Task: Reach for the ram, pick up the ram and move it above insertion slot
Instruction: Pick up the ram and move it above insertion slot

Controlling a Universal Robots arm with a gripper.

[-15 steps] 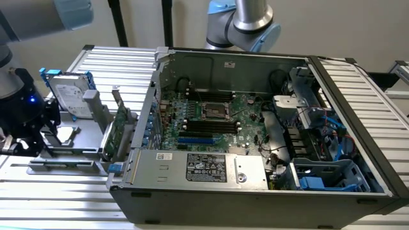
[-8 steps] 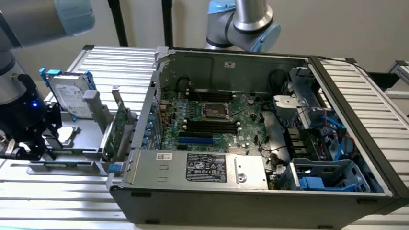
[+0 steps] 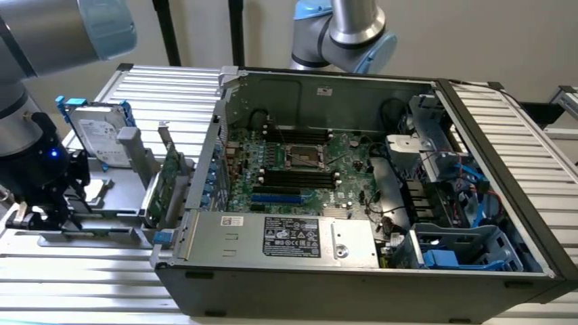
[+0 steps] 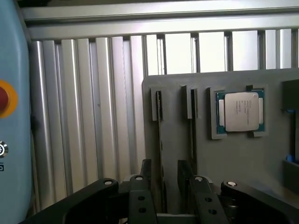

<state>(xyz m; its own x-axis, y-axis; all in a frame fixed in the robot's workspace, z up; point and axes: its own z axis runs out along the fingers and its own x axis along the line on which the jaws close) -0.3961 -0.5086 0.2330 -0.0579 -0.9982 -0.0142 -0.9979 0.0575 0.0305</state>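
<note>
The ram [image 4: 159, 122], a thin dark strip seen edge-on, is straddled by the black pincer [image 4: 164, 170], seemingly open and holding nothing.

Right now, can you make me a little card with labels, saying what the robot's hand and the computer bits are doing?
gripper: black two-finger gripper, open, low over the grey slotted plastic holder
ram: thin long ram stick, seen edge-on, upright in a holder slot, between the fingers, not gripped
chip: square silver processor chip, in the holder's pocket
computer: open dark metal computer case, green motherboard inside
ram lifted: not yet
</note>
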